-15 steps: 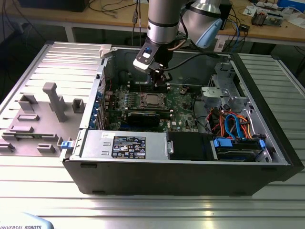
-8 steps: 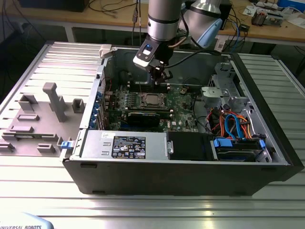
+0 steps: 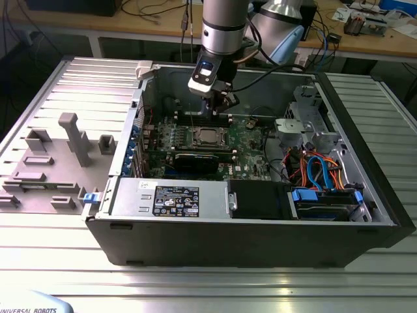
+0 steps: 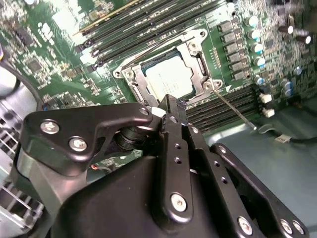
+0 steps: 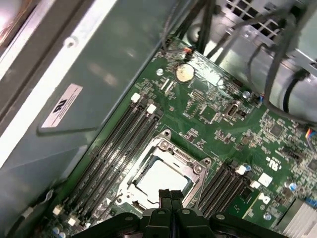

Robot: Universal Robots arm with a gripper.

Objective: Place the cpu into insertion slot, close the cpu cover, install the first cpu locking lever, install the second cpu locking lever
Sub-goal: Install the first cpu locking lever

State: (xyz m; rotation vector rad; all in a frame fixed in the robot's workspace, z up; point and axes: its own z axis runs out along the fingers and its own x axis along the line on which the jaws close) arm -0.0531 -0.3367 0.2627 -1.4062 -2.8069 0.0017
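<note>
Since the case (image 3: 260, 238) lies on its side with the panel off, the board (image 3: 251, 160) faces up and the arm can come straight down onto it. Take the cpu (image 3: 208, 136) as the dial's centre in the exterior view and read from that view's left to its right.

- **9 o'clock:** a grey fixture (image 3: 73, 140) with upright pegs sits on the table (image 3: 195, 287), well apart from the socket. It is probably a parking place for parts.
- **7 o'clock:** the power supply (image 3: 171, 195).
- **6 o'clock:** the long black card (image 3: 195, 161), just beside the socket.
- **Centre:** the cpu is seated in its socket. The cover (image 5: 171, 154) lies flat over it, its window framing the silvery top, so the first two steps look done.
- **12 o'clock:** the gripper (image 3: 217, 104) hangs just above the socket's far edge.
- **3 o'clock:** the drive cage (image 3: 306, 124).
- **4 o'clock:** orange and blue cables (image 3: 319, 171), clear of the arm.

In both wrist views the black fingers (image 5: 165, 201) are pressed together with nothing between them, low over the cover's rim. Pinched like that they form one narrow tip, which I judge suits pushing a thin rod better than grasping one.

In the second wrist view a wire lever (image 4: 234, 108) juts from a socket corner out across the memory slots (image 4: 208, 110). It does not seem to be hooked down.
</note>
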